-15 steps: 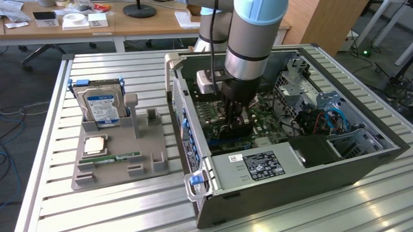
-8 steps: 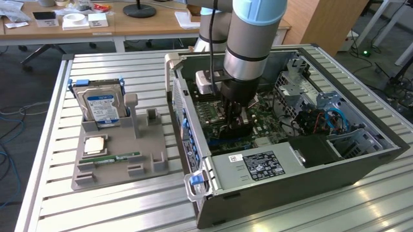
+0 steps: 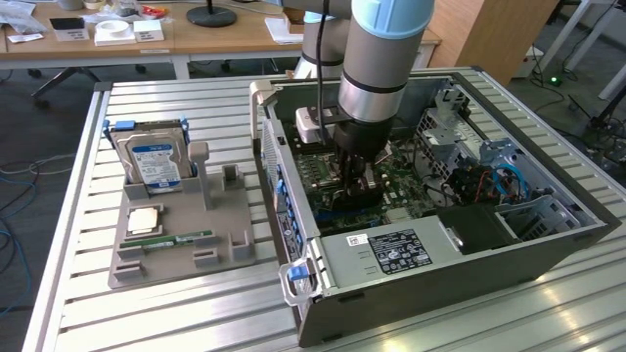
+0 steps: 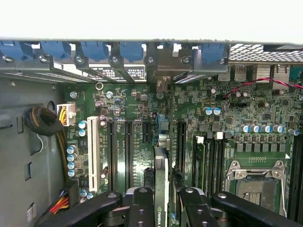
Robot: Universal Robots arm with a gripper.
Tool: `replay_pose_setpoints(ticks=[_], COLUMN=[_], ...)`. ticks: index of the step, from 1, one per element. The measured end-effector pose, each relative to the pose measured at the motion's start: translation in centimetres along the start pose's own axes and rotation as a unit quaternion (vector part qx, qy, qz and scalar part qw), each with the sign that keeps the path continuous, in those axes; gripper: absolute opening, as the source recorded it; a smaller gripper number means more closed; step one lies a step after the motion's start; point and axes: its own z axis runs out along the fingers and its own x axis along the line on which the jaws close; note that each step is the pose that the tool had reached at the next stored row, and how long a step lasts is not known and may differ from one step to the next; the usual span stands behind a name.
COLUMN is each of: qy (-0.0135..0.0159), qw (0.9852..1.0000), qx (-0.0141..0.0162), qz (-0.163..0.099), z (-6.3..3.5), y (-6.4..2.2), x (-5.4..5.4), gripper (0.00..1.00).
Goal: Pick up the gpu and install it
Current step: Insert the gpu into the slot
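Your gripper (image 4: 162,208) clamped the gpu (image 4: 161,175) edge-on above the motherboard (image 4: 137,104) slots, lower centre, with open board beyond.

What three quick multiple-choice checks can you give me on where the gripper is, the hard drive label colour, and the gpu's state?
1. Where is the gripper?
A. Above the tray
B. Inside the open case, over the motherboard
C. Over the desk behind

2. What colour is the hard drive label?
A. Blue and white
B. Red
C. Yellow

3. What state is the gpu in?
A. Lying in the tray
B. Resting on the case's power supply
C. Held edge-on between the fingers, over the slots

Answers:
1 B: the arm reaches down into the case above the motherboard.
2 A: the drive stands in the grey tray with a blue-white label.
3 C: the wrist view shows the card clamped between the fingers.
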Motion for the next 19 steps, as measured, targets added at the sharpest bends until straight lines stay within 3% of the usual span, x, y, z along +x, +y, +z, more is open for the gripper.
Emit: replay_pose_setpoints(ticks=[19], qy=[0.0000], qw=[1.0000], qx=[0.0000], qz=[0.000], z=[0.06], y=[0.00], x=[0.00], gripper=[0.25])
